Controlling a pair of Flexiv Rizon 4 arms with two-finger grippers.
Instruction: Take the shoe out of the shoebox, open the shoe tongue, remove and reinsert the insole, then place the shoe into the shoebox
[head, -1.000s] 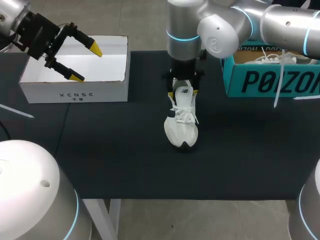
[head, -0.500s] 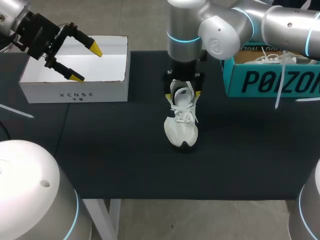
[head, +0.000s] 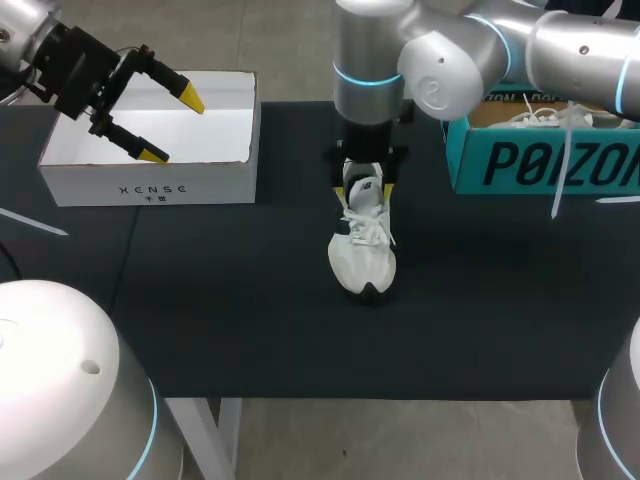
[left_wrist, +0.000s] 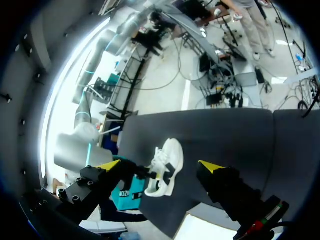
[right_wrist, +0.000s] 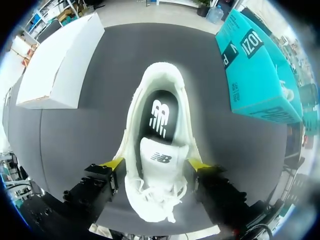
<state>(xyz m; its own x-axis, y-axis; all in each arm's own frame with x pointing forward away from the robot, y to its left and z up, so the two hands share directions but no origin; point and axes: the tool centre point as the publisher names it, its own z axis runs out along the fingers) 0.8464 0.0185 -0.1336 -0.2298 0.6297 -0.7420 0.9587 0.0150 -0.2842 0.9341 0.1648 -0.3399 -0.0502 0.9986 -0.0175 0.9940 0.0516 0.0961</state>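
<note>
A white sneaker stands upright on the dark table mat, toe toward the front edge. My right gripper comes straight down over its heel half. In the right wrist view the gripper has a yellow tip pressed against each side of the shoe at the tongue, so it is shut on it. The black insole lies inside the shoe opening. My left gripper hangs open and empty over the white box, far from the shoe.
The teal shoebox stands at the back right, lid off, with another white shoe and laces inside. The open white box sits at the back left. Bare mat stretches in front of the sneaker.
My right gripper's fingers spread apart, then closed in again on the sides of the sneaker. The sneaker stayed where it was. The left arm has not moved.
</note>
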